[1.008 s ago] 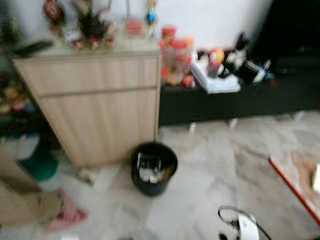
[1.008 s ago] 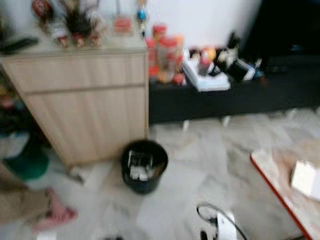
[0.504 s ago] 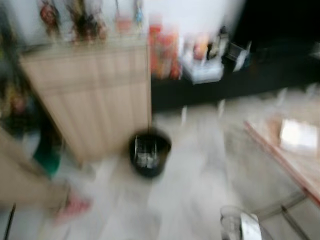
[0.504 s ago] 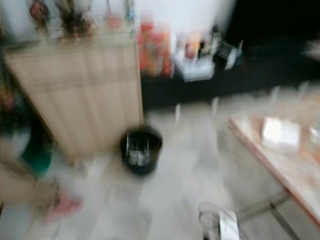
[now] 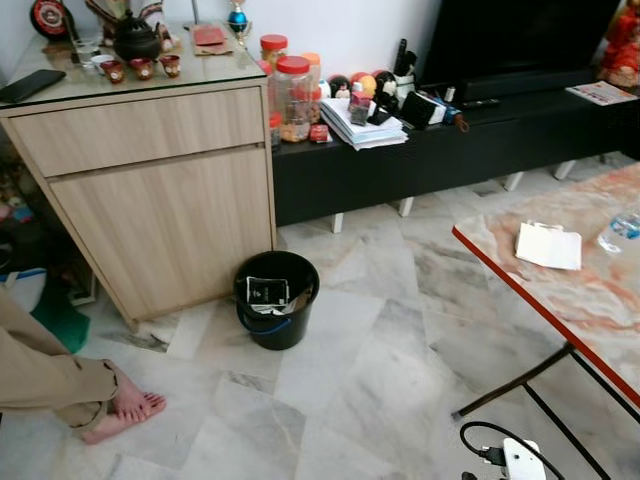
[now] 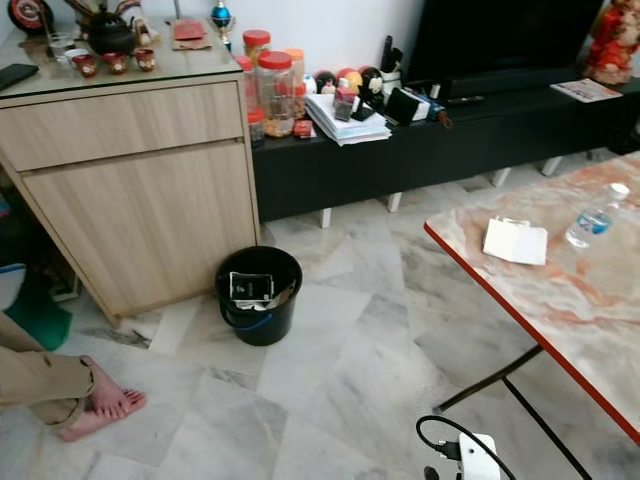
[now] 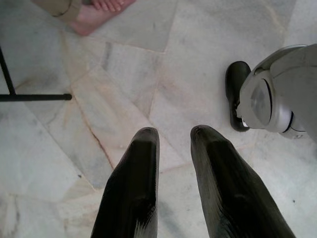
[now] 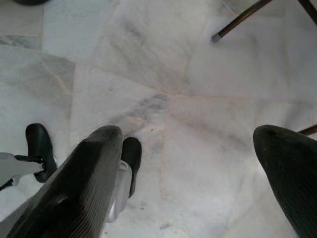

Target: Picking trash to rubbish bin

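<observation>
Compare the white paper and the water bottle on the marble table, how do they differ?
The white paper lies flat and is opaque, while the water bottle is clear with a white cap and blue label. The paper sits nearer the table's red edge; the bottle lies further in. Both rest on the marble table.

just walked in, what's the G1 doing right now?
Nothing is in hand. Both arms hang down over the marble floor: the left gripper has its fingers close together but apart, the right gripper is wide open, both empty. The black rubbish bin stands by the wooden cabinet and already holds some trash. A white paper and a water bottle lie on the table. A person's bare foot shows on the robot's left.
</observation>
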